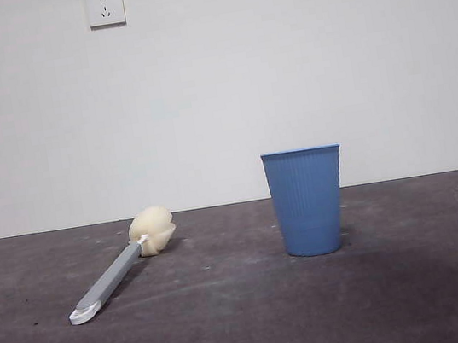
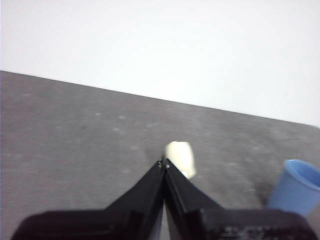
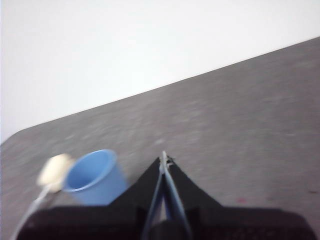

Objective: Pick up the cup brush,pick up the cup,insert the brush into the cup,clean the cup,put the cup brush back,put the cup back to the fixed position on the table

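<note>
- The cup brush lies flat on the table, left of the cup and well apart from it; its cream sponge head points toward the back wall, its white looped end toward the camera
- The blue ribbed cup stands upright on the table, mouth up; from the front its inside is hidden
- Left gripper hangs above the table with its jaws pressed together, holding nothing; the jaws cover the brush handle, so only the sponge head shows past the tips, and the cup is cut off at the picture's edge
- Right gripper is likewise closed and empty; its view is blurred, the cup and brush showing beside it
- Neither arm shows in the front view
- Two wall sockets sit high on the wall, the right one cut off
</note>
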{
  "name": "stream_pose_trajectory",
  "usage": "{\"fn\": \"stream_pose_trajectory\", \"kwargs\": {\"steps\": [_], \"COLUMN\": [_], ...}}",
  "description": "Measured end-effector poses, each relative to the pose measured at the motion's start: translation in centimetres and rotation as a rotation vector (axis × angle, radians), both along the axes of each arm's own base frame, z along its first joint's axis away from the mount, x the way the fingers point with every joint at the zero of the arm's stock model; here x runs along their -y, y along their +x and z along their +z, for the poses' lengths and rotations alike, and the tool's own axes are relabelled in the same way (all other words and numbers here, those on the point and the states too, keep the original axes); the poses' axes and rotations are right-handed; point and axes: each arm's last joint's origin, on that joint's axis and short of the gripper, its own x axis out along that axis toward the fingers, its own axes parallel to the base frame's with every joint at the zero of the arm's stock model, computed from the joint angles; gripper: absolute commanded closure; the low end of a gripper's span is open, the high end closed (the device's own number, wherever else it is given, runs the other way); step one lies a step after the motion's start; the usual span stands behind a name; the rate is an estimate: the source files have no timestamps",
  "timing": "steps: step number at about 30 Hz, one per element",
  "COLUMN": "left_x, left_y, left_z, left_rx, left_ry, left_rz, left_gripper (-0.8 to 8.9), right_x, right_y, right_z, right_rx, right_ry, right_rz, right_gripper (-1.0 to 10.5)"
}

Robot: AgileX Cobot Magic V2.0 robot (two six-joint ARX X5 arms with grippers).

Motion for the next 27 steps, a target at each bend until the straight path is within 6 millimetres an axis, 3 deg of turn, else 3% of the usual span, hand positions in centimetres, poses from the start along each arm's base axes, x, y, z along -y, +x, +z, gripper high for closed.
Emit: {"fn": "stream_pose_trajectory", "kwargs": {"steps": [10,16,20,27], "left_x": [0.5,0.7,0.7,0.7], "left_y": [-0.6,0.1,0.0,-0.9], "left_z": [7.2,10.2,10.8,9.9], "left_rx": [-0.109,-0.279,-0.413,-0.571], "left_ry": [-0.022,0.019,0.076,0.141], "left_rz": [-0.188,-0.254,-0.278,-0.322], "left_gripper": [8.2,8.2,8.2,8.2], "right_x": [-0.9,-1.1,-1.0,-0.9], "right_y": [1.7,1.5,0.4,-0.5], "right_z": [7.8,12.2,13.2,12.5], "right_rx": [-0.206,-0.301,-0.391,-0.487], "right_ry": [-0.062,-0.163,-0.227,-0.262], "right_rz": [0.319,0.409,0.452,0.489], "right_gripper": [9.6,9.6,9.6,9.6]}}
